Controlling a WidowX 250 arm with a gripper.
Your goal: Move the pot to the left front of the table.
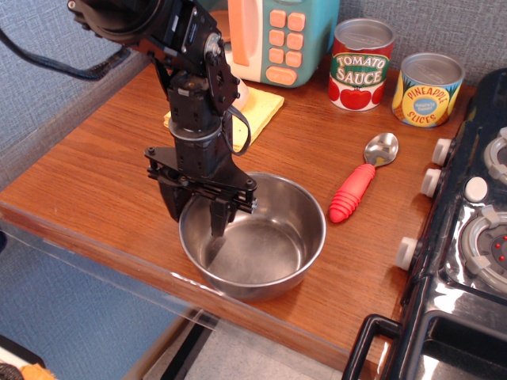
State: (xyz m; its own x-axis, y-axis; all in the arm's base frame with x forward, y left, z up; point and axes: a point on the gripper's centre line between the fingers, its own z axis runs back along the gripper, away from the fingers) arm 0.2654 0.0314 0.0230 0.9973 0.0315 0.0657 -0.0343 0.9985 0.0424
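1. I see the hand (195,217) pointing straight down over the left rim of the pot (253,234), its two black fingers spread apart: one finger (172,204) outside the wall, the other inside the bowl, with the rim between them.
2. I can't tell whether either finger actually touches the steel.
3. The pot sits upright near the front edge of the desk (87,174), roughly mid-width, and it looks empty.
4. To its right lies a spoon (361,179) with a red handle, bowl end pointing back toward the wall.
5. Behind it stand a tomato sauce can (361,64) and a pineapple slices can (428,89), side by side.
6. A yellow cloth (260,109) lies behind the arm, in front of a teal toy appliance (283,36).
7. The black toy stove (467,237) fills the right side.
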